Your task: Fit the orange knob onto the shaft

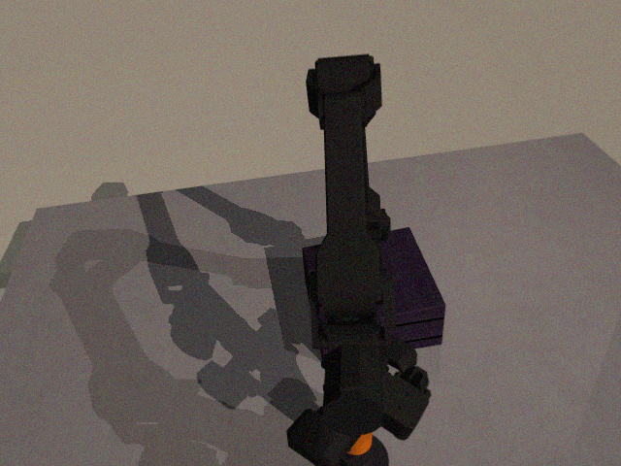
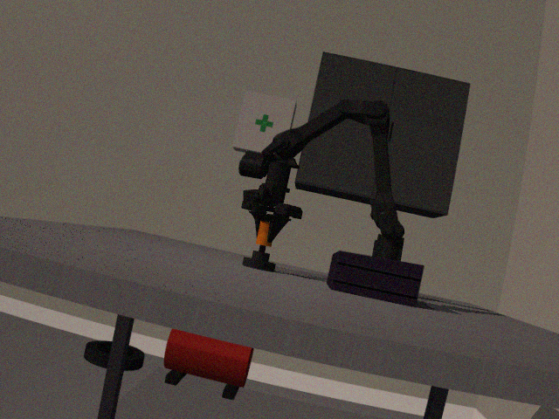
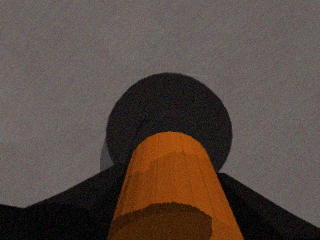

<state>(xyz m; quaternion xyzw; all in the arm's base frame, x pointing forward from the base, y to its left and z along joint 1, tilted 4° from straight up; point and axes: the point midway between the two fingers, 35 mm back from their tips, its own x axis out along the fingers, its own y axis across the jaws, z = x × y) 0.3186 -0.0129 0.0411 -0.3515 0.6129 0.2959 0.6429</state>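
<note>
Hand: the hand (image 2: 266, 230) is pointed downward and is closed on the orange knob (image 2: 262, 232), which is gripped between the two dark fingers.
Orange knob: it is held upright, directly above the round pedestal (image 2: 258, 262); in the exterior view its lower end is seen at the top of the dark shaft (image 2: 261, 248), well short of the pedestal's flange. Whether the hole has met the shaft cannot be told.
Round pedestal: in the wrist view its dark disc (image 3: 200, 107) is seen beyond the knob's far end, roughly centred behind it; the shaft is hidden there by the knob.
Arm: the arm (image 2: 381, 171) is arched from the dark purple base block (image 2: 375, 279) over to the pedestal.
Desk: the pedestal and base block are carried by the grey desk (image 2: 135, 275), well apart from each other.
Background: a dark panel (image 2: 419, 135) and a white sign with a green cross (image 2: 264, 122) are seen on the wall.
</note>
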